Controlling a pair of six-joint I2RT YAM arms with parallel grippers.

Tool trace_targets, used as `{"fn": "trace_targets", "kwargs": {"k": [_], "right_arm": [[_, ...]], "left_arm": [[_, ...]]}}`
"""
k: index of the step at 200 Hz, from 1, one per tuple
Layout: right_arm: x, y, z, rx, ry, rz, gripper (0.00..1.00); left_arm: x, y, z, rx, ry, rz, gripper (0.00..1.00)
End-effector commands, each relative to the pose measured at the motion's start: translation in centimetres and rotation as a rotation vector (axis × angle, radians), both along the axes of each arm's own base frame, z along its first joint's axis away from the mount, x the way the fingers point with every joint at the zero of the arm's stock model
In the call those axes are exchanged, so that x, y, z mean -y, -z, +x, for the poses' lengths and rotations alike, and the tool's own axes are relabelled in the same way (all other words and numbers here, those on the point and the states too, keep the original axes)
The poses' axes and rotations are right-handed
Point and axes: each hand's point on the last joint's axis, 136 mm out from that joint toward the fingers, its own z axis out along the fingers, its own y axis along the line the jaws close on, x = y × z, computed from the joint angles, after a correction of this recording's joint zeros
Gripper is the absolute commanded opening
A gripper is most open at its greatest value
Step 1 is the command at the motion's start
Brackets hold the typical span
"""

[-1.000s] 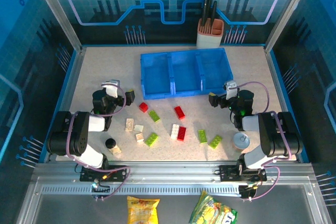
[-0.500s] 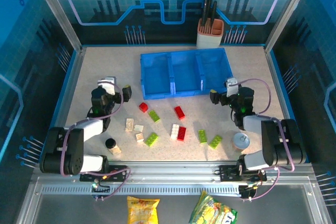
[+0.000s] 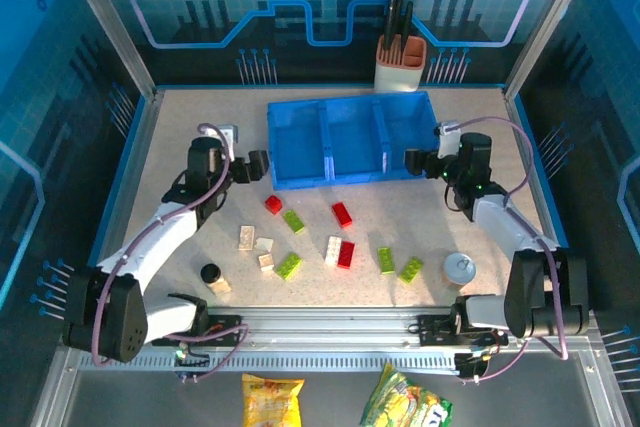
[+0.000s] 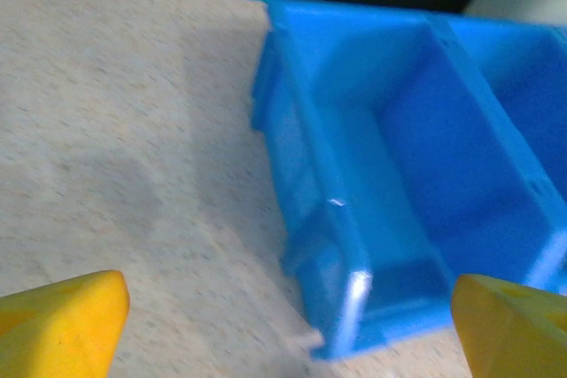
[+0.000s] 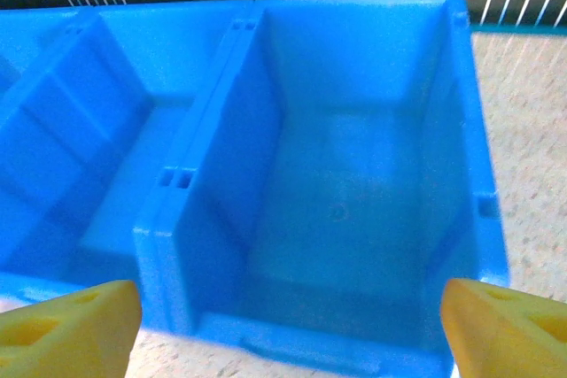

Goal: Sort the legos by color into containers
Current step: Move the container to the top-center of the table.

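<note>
Red, lime green and cream legos lie scattered on the table in front of the blue tray (image 3: 352, 179), among them a red one (image 3: 273, 204), a green one (image 3: 293, 221), a white one (image 3: 333, 250) and a green one (image 3: 410, 269). The tray's three containers hold nothing that I can see. My left gripper (image 3: 250, 168) hovers open just off the tray's near left corner (image 4: 354, 281), its yellow fingertips (image 4: 62, 320) wide apart. My right gripper (image 3: 416, 161) stands open at the near edge of the right container (image 5: 354, 210), with nothing between its fingertips (image 5: 505, 325).
A beige utensil holder (image 3: 400, 65) stands behind the tray. A small black cylinder (image 3: 210, 273) sits at the near left by a cream brick (image 3: 219, 285). A round silver disc (image 3: 459, 267) lies at the near right. Metal frame posts and blue walls ring the table.
Both grippers have risen higher above the table. The left gripper stayed near the tray's left corner, the right gripper near its right front edge. No brick has moved.
</note>
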Motion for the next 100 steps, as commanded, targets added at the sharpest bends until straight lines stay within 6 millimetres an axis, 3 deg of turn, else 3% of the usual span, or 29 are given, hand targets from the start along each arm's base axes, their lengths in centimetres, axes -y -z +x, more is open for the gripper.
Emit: {"fn": "trace_targets", "kwargs": {"k": [1, 57, 100], "right_arm": [[-2.0, 0.9, -2.8, -0.172, -0.047, 0.064, 0.86], [-7.7, 2.2, -7.8, -0.346, -0.218, 0.105, 0.82], [-11.1, 3.5, -11.0, -0.445, -0.271, 0.051, 0.82]], "left_arm": [[3.2, 2.0, -4.1, -0.209, 0.111, -0.070, 0.91], [10.2, 4.2, -9.1, -0.399, 0.341, -0.225, 0.77], [13.4, 6.1, -9.3, -0.496, 0.402, -0.275, 0.72]]}}
